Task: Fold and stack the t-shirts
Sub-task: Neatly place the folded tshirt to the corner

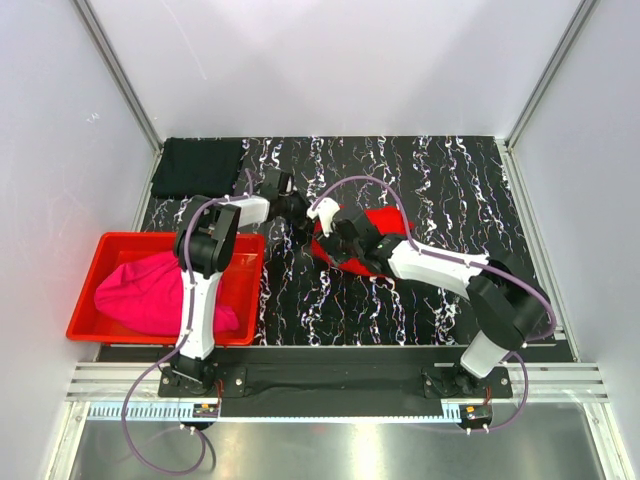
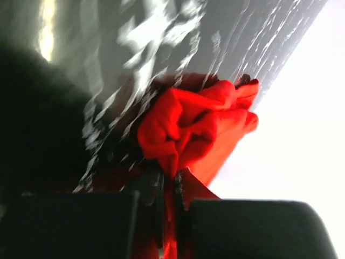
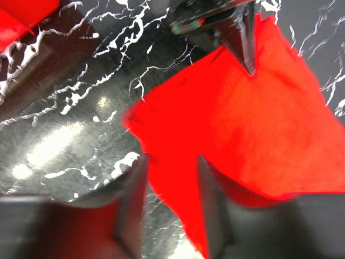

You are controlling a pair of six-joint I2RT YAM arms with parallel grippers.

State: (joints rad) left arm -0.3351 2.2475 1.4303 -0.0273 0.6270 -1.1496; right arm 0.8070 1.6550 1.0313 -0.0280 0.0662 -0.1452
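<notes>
The red t-shirt [image 1: 388, 232] lies nearly flat on the mat's middle, partly under my right arm. My left gripper [image 1: 299, 214] is shut on a bunched edge of the red t-shirt [image 2: 199, 124]; its jaws [image 2: 172, 181] pinch the cloth. My right gripper [image 1: 330, 243] is open, its fingers [image 3: 132, 199] hovering above the red t-shirt [image 3: 242, 124], with nothing between them. The black t-shirt [image 1: 200, 166] lies folded at the far left corner. The magenta t-shirt [image 1: 150, 295] is heaped in the red bin [image 1: 88, 268].
The black marbled mat [image 1: 450, 180] covers the table. The red bin stands at the left edge beside my left arm; its corner shows in the right wrist view [image 3: 21, 13]. White walls enclose three sides.
</notes>
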